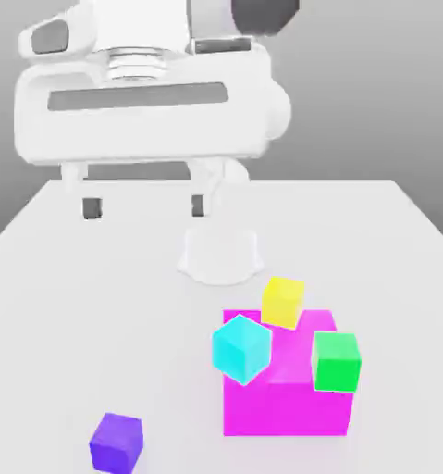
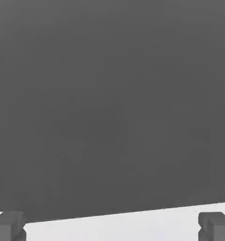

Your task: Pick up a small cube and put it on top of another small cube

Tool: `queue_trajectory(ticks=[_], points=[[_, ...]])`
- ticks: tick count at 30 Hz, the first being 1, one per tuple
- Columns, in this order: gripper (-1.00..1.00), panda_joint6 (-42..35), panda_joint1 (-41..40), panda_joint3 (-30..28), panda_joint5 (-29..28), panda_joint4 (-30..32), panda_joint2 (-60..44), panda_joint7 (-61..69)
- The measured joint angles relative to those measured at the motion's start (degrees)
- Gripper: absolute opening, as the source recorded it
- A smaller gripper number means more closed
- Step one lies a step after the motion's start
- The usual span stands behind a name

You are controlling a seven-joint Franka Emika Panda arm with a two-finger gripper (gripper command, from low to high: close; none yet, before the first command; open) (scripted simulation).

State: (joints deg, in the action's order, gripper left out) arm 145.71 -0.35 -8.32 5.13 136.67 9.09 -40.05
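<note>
- Gripper [image 1: 144, 207]: high above the near part of the bench [image 1: 67, 305], pointing down, jaws wide apart, nothing between them.
- Purple cube [image 1: 116, 442]: rests alone on the bench at the near edge, toward the exterior view's left, well apart from the other blocks.
- Cyan cube [image 1: 241, 348], yellow cube [image 1: 283, 302] and green cube [image 1: 336, 361]: clustered at the big magenta block [image 1: 285, 398], to the right.
- Handling, judged: the purple cube looks rigid, light and smooth-faced. Grip two opposite side faces at mid-height, jaws square to them, since it sits turned.

Gripper [image 1: 145, 207] hangs high, jaws spread wide, empty.
</note>
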Motion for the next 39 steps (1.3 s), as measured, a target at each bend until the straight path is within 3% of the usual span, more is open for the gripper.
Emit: queue_trajectory(ticks=[11, 16, 17, 24, 30, 39], points=[[0.0, 8.73, -3.57, -2.06, 1.75, 3.08, -22.69, 2.56], [0.0, 16.14, -6.22, 0.73, 4.67, 1.57, -33.07, 4.9], [-1.0, 17.26, -6.68, 1.28, 5.14, 1.27, -34.5, 5.25], [-1.0, 17.25, -6.73, 1.32, 5.05, 1.27, -34.53, 5.17], [-1.0, 8.13, -4.74, -0.98, 1.09, 1.48, -25.77, 3.3], [-1.0, -5.44, 1.93, 5.04, 0.51, 6.68, -8.87, 20.39]])
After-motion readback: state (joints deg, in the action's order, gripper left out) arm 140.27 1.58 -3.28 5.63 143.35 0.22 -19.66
